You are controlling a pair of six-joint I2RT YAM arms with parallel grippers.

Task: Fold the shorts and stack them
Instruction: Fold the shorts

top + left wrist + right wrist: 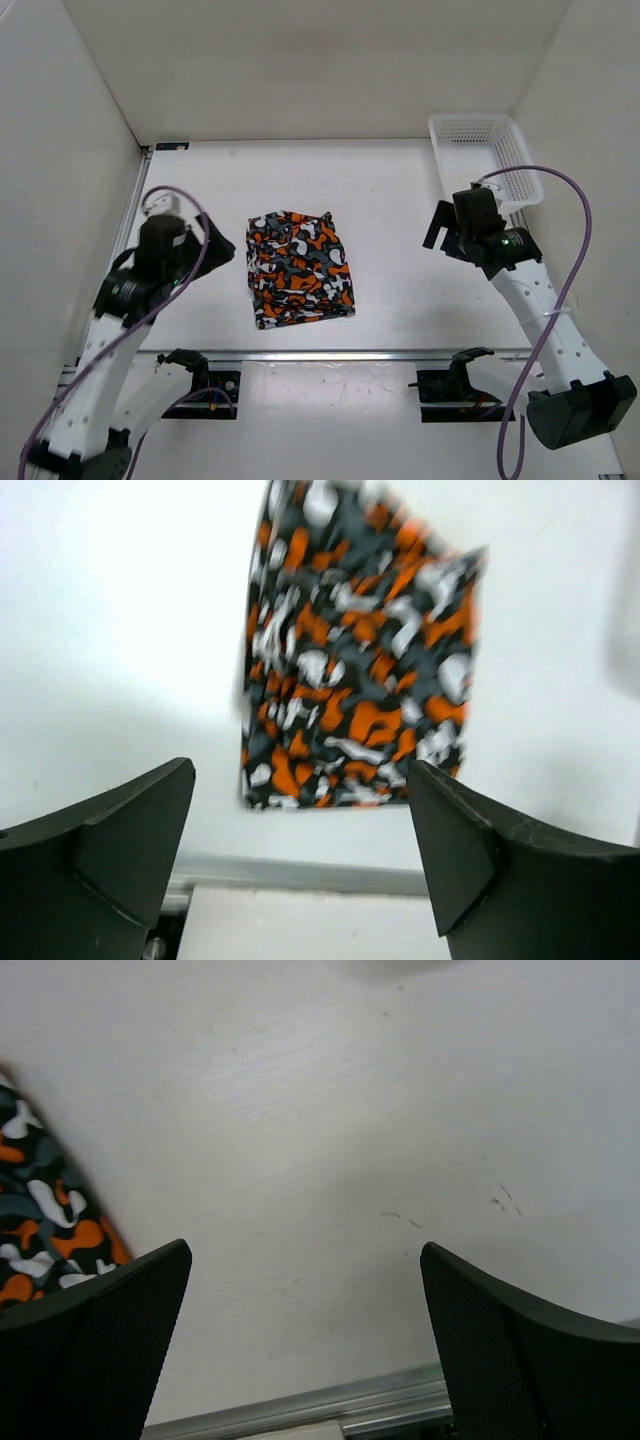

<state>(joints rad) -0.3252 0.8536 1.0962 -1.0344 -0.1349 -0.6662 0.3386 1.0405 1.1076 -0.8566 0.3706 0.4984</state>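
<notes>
Orange, black, grey and white fabric marks the shorts [298, 268], which lie as a compact, roughly rectangular bundle on the white desk [390, 200], a little left of its middle and nearer the left arm. Layered edges show along its near side; whether that is one folded pair or several stacked, I cannot tell.

The left hand [222, 250] hangs above the desk just left of the bundle, its fingers spread wide with nothing between them. The left wrist view looks down on the print, slightly blurred. The right hand [440, 228] is well apart on the other side, close to the white mesh basket [477, 117] in the far right corner, and is likewise gaping and empty. Only a corner of the print shows in its wrist view.

The fold looks essentially done, so the step in hand is probably tidying or a last check. To do it well:
- come down on the bundle from directly above rather than sweeping in from the side, since soft cloth drags and unfolds easily
- pinch through all layers at an edge, not just the top one
- press the far corners flat, where the outline looks slightly ragged
- keep the right arm clear of the basket
</notes>
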